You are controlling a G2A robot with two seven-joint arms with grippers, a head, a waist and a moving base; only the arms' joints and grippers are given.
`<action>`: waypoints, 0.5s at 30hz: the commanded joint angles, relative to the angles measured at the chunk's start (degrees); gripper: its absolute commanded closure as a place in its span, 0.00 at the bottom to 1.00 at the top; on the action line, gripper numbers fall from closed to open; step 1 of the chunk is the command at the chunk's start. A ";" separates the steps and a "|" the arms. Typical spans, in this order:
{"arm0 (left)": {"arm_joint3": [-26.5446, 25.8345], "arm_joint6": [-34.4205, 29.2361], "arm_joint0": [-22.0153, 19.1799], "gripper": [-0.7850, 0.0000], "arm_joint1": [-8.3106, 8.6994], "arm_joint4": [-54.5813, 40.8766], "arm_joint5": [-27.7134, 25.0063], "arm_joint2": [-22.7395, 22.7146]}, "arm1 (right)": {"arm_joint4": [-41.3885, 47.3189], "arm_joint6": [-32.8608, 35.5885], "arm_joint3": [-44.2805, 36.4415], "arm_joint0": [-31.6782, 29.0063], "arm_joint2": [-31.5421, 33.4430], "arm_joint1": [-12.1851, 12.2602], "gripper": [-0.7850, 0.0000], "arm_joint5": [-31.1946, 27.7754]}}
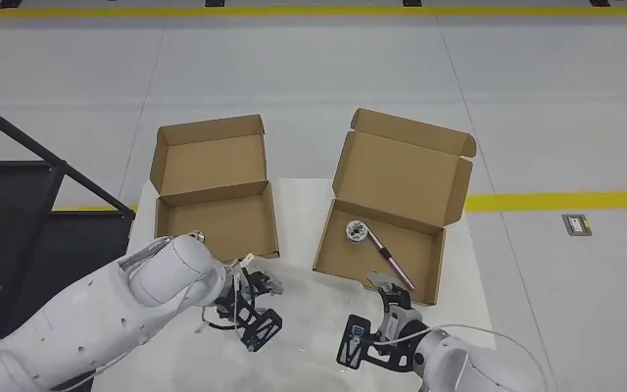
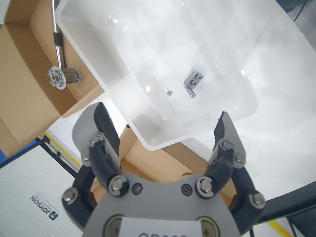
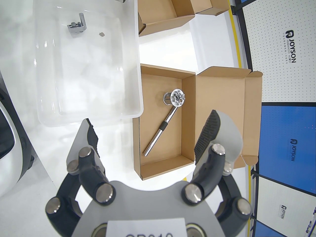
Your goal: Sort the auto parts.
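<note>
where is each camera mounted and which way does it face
Top: above the arms, looking down at two boxes; both arms show.
Left wrist: on that wrist, facing the clear bin; open left pincer shows.
Right wrist: on that wrist, facing the rod box; open right pincer shows.
Both wrist views share the bracket.

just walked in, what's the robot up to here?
It is sorting auto parts at a table. The left gripper and the right gripper are both open and hold nothing, hovering by a clear bin. A small metal bracket lies in the bin, not yet sorted. A round metal part and a rod already lie in one open cardboard box; a second open box stands beside it.
</note>
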 commanded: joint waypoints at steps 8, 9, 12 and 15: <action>5.42 8.35 1.55 0.00 -5.12 11.35 0.02 2.10 | 0.00 0.00 0.00 0.00 0.00 0.00 0.00 0.00; 6.17 8.60 1.88 0.00 -5.73 12.32 0.02 2.10 | 0.00 0.00 0.00 0.00 0.00 0.00 0.00 0.00; 8.71 7.67 3.07 0.00 -7.65 15.47 0.02 2.10 | 0.00 0.00 0.00 0.00 0.00 0.00 0.00 0.00; 10.81 4.67 4.37 0.00 -9.53 16.40 0.02 2.10 | 0.00 0.00 0.00 0.00 0.00 0.00 0.00 0.00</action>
